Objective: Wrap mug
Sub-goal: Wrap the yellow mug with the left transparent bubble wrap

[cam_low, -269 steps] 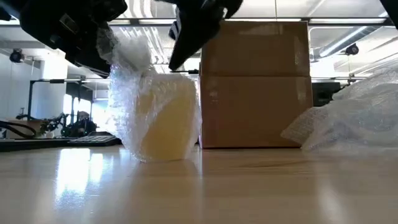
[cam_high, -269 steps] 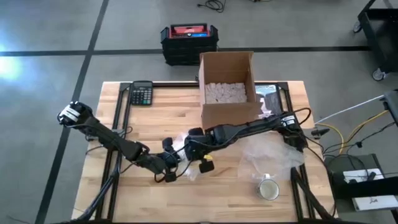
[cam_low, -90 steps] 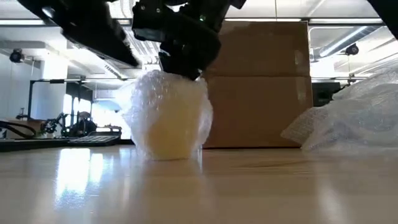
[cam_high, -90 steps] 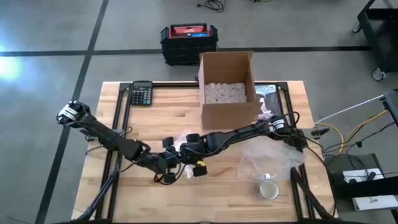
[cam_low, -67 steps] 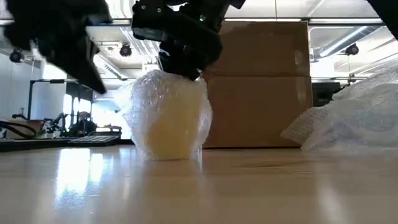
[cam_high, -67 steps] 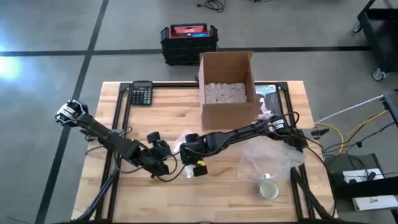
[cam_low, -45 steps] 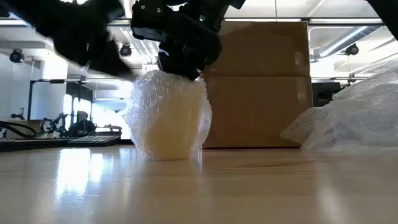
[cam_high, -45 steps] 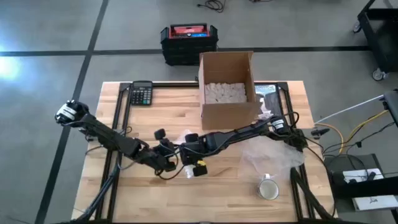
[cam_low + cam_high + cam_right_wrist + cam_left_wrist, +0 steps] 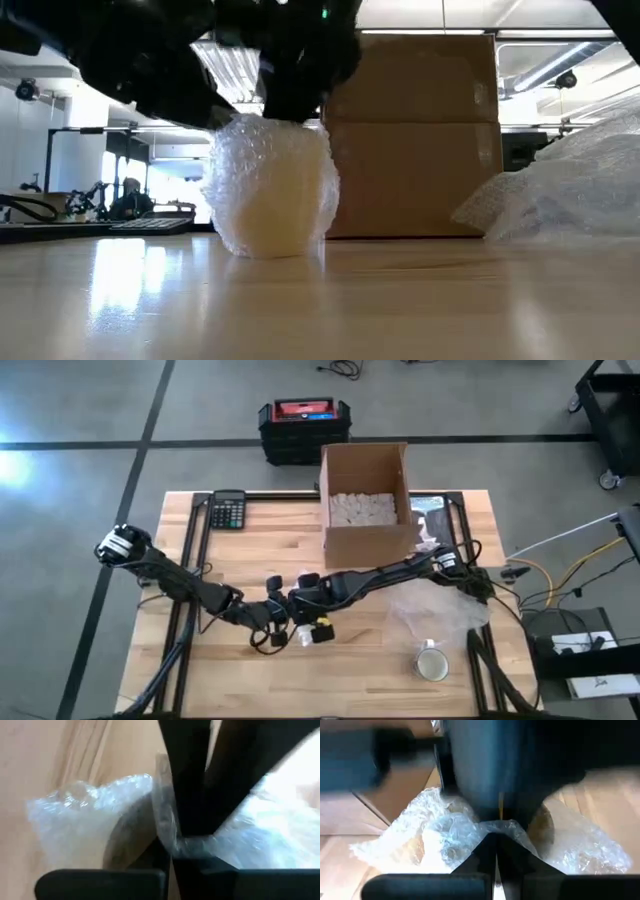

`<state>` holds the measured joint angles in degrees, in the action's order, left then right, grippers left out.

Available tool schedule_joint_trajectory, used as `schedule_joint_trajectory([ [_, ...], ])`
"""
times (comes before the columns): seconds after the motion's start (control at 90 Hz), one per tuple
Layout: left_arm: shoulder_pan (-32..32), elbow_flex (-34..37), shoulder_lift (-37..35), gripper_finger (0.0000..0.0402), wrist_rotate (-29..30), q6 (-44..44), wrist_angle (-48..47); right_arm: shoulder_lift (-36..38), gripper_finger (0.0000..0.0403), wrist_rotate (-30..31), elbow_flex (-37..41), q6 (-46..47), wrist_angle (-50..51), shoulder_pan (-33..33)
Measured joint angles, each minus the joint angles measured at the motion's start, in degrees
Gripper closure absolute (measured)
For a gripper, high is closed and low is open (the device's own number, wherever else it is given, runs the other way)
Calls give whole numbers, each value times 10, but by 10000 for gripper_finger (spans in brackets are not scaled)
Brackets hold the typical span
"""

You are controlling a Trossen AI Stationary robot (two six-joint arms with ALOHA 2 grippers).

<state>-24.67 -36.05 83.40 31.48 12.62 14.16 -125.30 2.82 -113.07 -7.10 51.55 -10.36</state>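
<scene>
The mug [image 9: 270, 195], pale yellow, stands upright on the table inside a bundle of bubble wrap [image 9: 228, 170]. Both grippers meet over its top. My left gripper [image 9: 281, 618] comes in from the table's left, fingers shut, its tips in the wrap [image 9: 451, 832] at the mug's top. My right gripper [image 9: 300, 609] comes in from the right and is shut on gathered wrap [image 9: 167, 827] there. In the high view the grippers cover most of the mug. My left gripper touches the gathered wrap [image 9: 507, 826] on top of the mug with its shut fingertips, slanting down from the table's left. The mug stands on the table. My right gripper pinches a fold of wrap [image 9: 172, 839] over the mug's top between its two fingers, from above; how many layers, I cannot tell.
An open cardboard box [image 9: 365, 500] with white filling stands behind the mug. A calculator [image 9: 228, 510] lies at the far left. A loose sheet of bubble wrap [image 9: 440, 605] and a second mug [image 9: 432, 663] lie at the near right.
My left gripper has drawn away from the mug toward the table's left, then come back to its top beside my right gripper. The wrap's loose bulge on the mug's left side now lies closer against it. My right gripper has stayed on the top.
</scene>
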Motion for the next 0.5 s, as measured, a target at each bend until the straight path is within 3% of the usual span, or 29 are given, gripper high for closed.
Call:
schedule_joint_trajectory([
  [0.133, 0, 0, -4, 402, -3, 1, -4, 6, 403, 4, -63, -4, 83, -1],
  [0.256, 0, 1, -7, 402, -5, 1, -4, 5, 403, 4, -77, -14, 62, -1],
  [0.5, 0, 3, -9, 401, -7, 2, -9, 3, 403, 1, 3, -11, -25, 6],
])
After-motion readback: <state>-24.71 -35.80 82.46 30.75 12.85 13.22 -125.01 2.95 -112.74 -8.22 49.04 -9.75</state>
